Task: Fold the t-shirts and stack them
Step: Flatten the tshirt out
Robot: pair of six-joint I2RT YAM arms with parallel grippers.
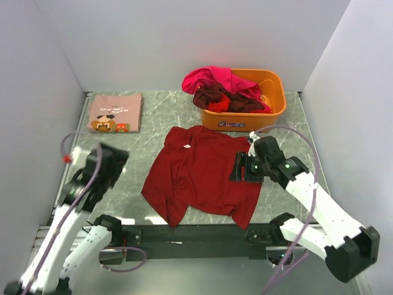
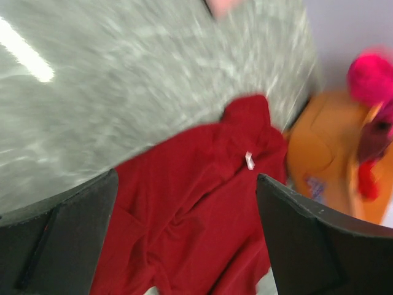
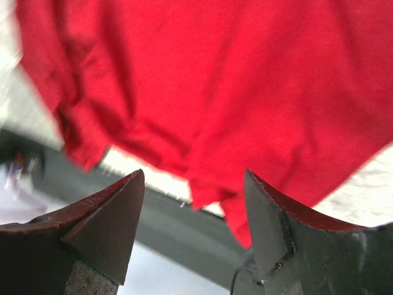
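Note:
A plain dark red t-shirt [image 1: 199, 172] lies spread out and rumpled on the marble table, collar toward the back. My right gripper [image 1: 239, 167] hovers over its right side, open and empty; the right wrist view shows the shirt's hem [image 3: 245, 80] beyond the right gripper [image 3: 193, 175]. My left gripper [image 1: 109, 161] is off the shirt's left side, open and empty, and its camera looks across at the dark red t-shirt [image 2: 184, 203]. A folded pink t-shirt [image 1: 115, 112] with a pixel print lies at the back left. Magenta [image 1: 212, 78] and maroon [image 1: 212, 97] t-shirts are piled in the tub.
The orange plastic tub [image 1: 277, 92] stands at the back right, just behind the spread shirt's collar. White walls close in the left, back and right sides. A black mounting bar [image 1: 196, 233] runs along the near edge, by the shirt's hem.

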